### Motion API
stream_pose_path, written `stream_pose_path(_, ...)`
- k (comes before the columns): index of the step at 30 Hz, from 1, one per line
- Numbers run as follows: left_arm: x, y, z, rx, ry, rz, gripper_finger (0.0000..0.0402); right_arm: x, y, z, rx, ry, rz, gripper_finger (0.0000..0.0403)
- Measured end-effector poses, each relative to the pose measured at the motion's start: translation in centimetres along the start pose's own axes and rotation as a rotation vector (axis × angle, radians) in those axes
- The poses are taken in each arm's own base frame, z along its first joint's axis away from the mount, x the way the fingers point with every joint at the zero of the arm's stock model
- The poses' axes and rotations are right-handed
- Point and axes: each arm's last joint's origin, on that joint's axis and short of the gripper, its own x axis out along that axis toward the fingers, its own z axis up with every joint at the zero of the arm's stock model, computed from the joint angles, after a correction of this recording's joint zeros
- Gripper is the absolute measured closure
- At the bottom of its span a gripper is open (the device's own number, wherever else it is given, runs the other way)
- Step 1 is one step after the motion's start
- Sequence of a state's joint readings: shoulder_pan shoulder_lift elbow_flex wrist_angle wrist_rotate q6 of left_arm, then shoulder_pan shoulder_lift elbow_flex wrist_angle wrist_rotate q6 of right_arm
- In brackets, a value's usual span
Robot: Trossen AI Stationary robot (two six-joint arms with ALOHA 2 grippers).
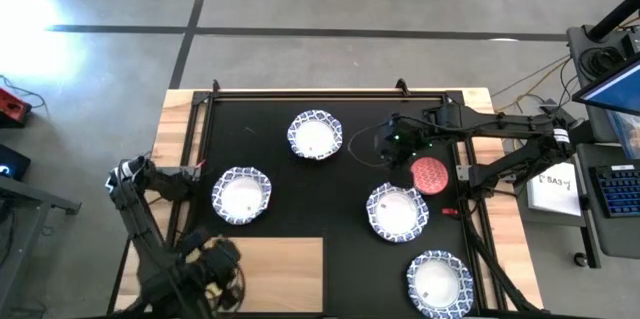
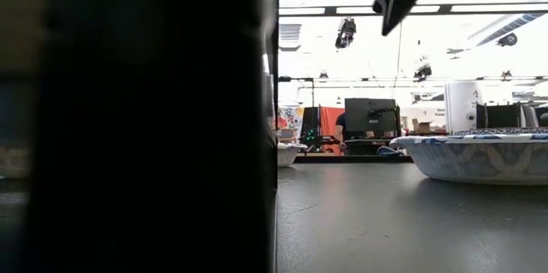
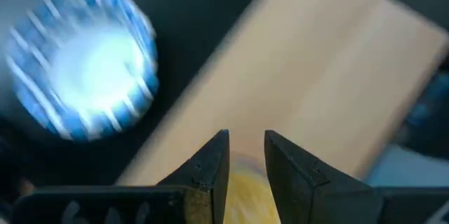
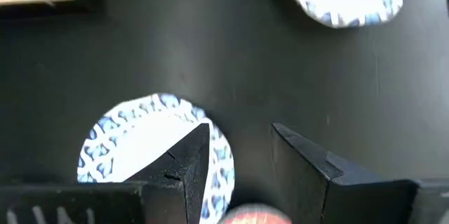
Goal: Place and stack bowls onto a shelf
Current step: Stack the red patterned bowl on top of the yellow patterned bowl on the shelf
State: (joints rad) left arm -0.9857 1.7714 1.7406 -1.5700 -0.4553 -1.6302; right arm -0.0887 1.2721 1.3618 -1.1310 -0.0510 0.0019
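Note:
Four white bowls with blue rims sit on the black mat [image 1: 350, 259]: far [image 1: 315, 135], left [image 1: 241, 195], right [image 1: 397, 211] and near right [image 1: 439, 284]. A red-pink bowl [image 1: 428, 174] sits near the right rail. The light-wood shelf [image 1: 275, 274] lies at the near edge. My left gripper [image 1: 215, 259] [image 3: 245, 136] hovers at the shelf's left end, open above a golden yellow bowl [image 3: 247, 185]. My right gripper [image 1: 382, 144] [image 4: 240, 129] is open above the mat, beside the red-pink bowl [image 4: 256, 215]. The grey-purple and light blue bowls are out of view. My left gripper has the golden yellow bowl beneath its two fingers, which point down from above. Only a strip of yellow shows in the gap and below the fingertips [image 3: 210, 164]; the gripper hides the remainder. The bowl rests on the shelf [image 3: 316, 76].
In the low view a dark shape [image 2: 145, 119] close to the lens blocks the left half, and a white bowl [image 2: 479, 157] stands to the right. Black rails [image 1: 330, 92] frame the mat. A laptop and papers [image 1: 555, 184] lie beyond the table's right edge. Bare mat lies between the bowls.

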Motion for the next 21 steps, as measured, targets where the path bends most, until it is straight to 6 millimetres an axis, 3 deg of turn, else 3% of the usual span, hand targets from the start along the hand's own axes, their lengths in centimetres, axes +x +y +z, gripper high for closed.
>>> stream_pose_path(4,0.8,0.6,3.5,0.107,-0.125,0.037,0.0328,0.7,-0.1,-1.0,0.121,0.08,-0.03,0.0264)
stream_pose_path(11,3.0,2.3,9.0,0.351,-0.097,0.146,0.0328,2.6,-0.2,-3.2,0.263,0.236,-0.059,0.0264)
stream_pose_path(21,4.3,5.4,13.7,0.554,-0.096,0.211,0.0328,5.2,-0.8,-7.1,0.427,0.333,-0.193,0.0264)
